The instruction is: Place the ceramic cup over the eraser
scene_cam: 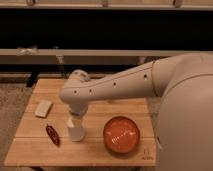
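Camera view: single arm reaches down over the wooden table (30, 150). The gripper (75, 121) sits right above the ceramic cup (76, 131), touching or nearly so, cup upright near the table's front middle. Can't tell whether it is grasping the cup. The eraser is visible, the flat white piece, so cup-to-eraser direction can be judged: up and to the left. Dark red object (52, 135) lies just left of the cup; orange bowl (121, 135) to its right; flat white piece (43, 108) further left.
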Controlling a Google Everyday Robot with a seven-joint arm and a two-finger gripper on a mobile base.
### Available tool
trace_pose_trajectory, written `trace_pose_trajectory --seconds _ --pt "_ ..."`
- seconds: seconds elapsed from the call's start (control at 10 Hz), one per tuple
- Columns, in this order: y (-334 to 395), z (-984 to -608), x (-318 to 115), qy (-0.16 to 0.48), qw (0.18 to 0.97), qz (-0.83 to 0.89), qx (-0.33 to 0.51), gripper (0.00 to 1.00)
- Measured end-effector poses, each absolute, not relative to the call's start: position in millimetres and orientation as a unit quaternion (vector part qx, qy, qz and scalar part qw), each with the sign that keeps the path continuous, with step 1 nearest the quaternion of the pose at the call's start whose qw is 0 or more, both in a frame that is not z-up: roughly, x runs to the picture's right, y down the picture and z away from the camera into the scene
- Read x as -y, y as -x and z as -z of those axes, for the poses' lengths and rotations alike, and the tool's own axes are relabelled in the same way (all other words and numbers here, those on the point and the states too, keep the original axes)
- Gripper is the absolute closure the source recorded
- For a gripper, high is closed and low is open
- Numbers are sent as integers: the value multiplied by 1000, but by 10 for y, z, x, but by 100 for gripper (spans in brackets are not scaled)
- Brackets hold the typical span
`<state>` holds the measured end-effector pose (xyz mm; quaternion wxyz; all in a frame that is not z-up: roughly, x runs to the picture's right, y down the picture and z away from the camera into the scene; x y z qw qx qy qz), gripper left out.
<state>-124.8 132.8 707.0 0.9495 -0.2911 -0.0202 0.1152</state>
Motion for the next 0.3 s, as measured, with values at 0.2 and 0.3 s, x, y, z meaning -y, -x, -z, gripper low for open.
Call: trace_pose_trajectory --seconds 0.2,0.3 --pt "1230 -7069 -1286 288 950 -117 23 36" --pt "1241 -7068 -1292 288 950 -116 24 36"
